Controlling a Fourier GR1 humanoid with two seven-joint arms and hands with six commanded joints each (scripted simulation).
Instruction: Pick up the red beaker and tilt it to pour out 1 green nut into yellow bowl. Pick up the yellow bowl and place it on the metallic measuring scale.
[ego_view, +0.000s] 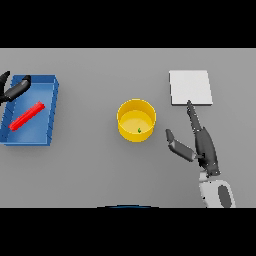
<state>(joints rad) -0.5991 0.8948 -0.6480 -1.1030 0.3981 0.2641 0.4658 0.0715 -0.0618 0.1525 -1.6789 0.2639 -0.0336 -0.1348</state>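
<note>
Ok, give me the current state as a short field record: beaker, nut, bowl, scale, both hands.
red beaker: lying flat in the blue bin, at the table's left
green nut: inside the yellow bowl
yellow bowl: upright at mid-table, not on the scale
metallic measuring scale: right of the bowl, nothing on it
left hand: at the bin's far left corner, holding nothing
right hand: open, between bowl and scale, holding nothing

A shallow blue rectangular plastic tray (50, 112) sits at the far left of the flat grey counter (100, 170). Inside the tray, 1 red beaker (27, 116) lies diagonally.
</note>
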